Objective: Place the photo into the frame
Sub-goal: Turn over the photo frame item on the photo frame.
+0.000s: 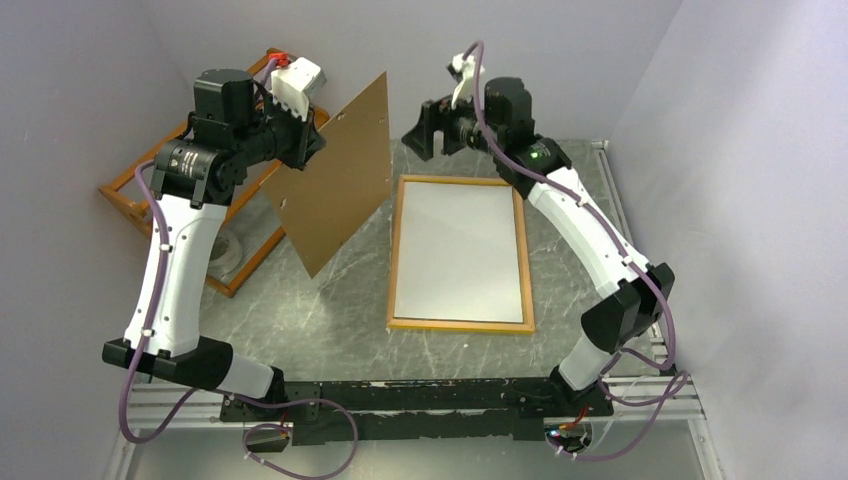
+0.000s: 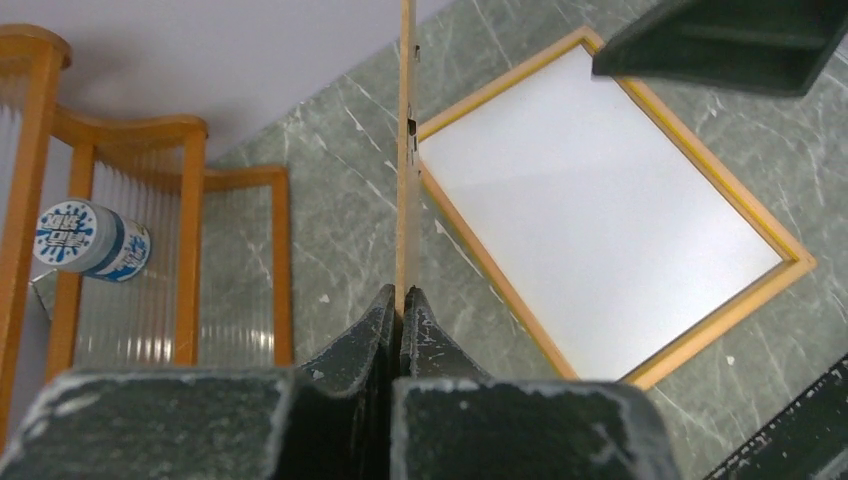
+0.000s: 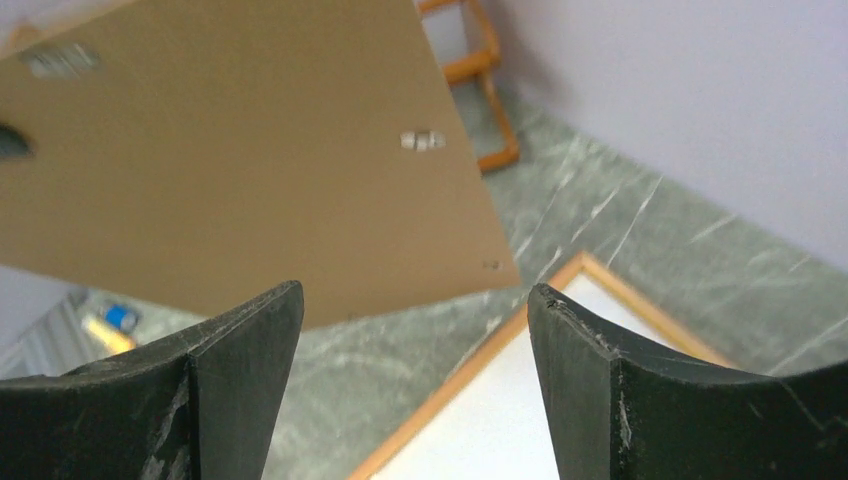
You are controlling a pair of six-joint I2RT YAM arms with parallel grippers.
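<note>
The frame [image 1: 459,325] lies flat on the table's middle, its wood-orange side up. A plain white sheet [image 1: 460,250] fills it, which looks like the photo's white back; no print shows. My left gripper [image 1: 315,140] is shut on the edge of a brown hardboard panel [image 1: 335,175] and holds it upright in the air, left of the frame. In the left wrist view the fingertips [image 2: 402,295] pinch the panel's thin edge [image 2: 406,150]. My right gripper [image 1: 420,130] is open and empty above the frame's far edge [image 3: 470,375], facing the panel [image 3: 250,150].
An orange-brown slatted wooden rack [image 1: 125,200] stands at the far left by the wall, with a blue-and-white round container [image 2: 90,240] behind its ribbed panes. The walls close in at the back and on both sides.
</note>
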